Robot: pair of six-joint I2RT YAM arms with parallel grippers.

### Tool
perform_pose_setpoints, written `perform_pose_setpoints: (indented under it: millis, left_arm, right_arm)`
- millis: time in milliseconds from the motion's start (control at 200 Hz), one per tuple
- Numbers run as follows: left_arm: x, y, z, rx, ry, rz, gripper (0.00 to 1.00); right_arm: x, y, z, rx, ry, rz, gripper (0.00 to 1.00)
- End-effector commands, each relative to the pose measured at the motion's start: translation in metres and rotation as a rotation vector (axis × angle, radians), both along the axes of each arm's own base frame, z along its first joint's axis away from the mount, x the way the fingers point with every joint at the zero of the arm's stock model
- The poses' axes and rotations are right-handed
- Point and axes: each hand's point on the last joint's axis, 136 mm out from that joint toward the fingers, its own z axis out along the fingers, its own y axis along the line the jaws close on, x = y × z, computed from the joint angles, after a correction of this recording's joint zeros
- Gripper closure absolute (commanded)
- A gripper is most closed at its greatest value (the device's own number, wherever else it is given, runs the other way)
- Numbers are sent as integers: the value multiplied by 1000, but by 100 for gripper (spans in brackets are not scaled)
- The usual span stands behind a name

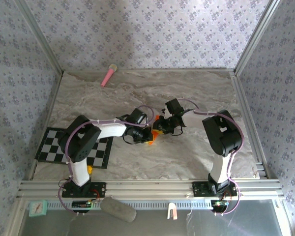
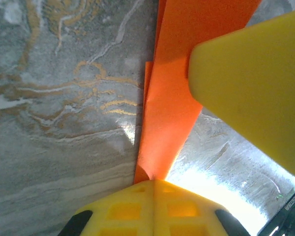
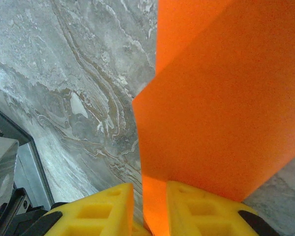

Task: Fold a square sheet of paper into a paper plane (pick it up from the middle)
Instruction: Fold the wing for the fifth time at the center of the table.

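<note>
My left jaws pinch the thin orange paper sheet (image 3: 211, 98), floppy, so I'd hold its fold.

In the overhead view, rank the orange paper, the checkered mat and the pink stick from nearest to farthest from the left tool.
1. The orange paper: pinched in the left tool itself, mid-table.
2. The checkered mat: to the left, at the near edge, partly under the left arm.
3. The pink stick: far back left, by the wall.
</note>
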Motion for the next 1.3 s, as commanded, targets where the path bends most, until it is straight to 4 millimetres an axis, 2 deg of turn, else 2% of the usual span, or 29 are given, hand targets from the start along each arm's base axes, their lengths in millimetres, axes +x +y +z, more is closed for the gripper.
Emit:
perform_pose_setpoints:
  millis: [0, 215, 345, 585, 745, 900, 994, 1079, 1294]
  left_arm:
    - [-8, 3, -5, 24, 34, 3, 93]
    - [1, 2, 23, -9, -38, 6, 89]
    - [4, 7, 31, -13, -58, 22, 84]
    - [-4, 12, 23, -3, -18, 36, 80]
    - [-4, 25, 19, 53, -30, 65, 75]
    - [-6, 21, 16, 37, -13, 54, 72]
    - [-8, 15, 14, 17, -5, 35, 73]
    - [-10, 12, 14, 14, -3, 14, 78]
    - [-15, 11, 8, 31, 4, -19, 83]
  right_arm:
    - [2, 3, 3, 0, -6, 12, 75]
    - [3, 3, 15, 18, -33, 13, 75]
    - [2, 3, 13, 15, -28, 14, 75]
    - [3, 4, 13, 20, -28, 12, 75]
    - [3, 4, 15, 23, -32, 15, 75]
    - [3, 5, 16, 25, -32, 15, 73]
    - [3, 5, 17, 28, -34, 16, 73]
    - [3, 5, 19, 34, -37, 17, 72]
    - [4, 8, 28, 67, -55, 20, 72]
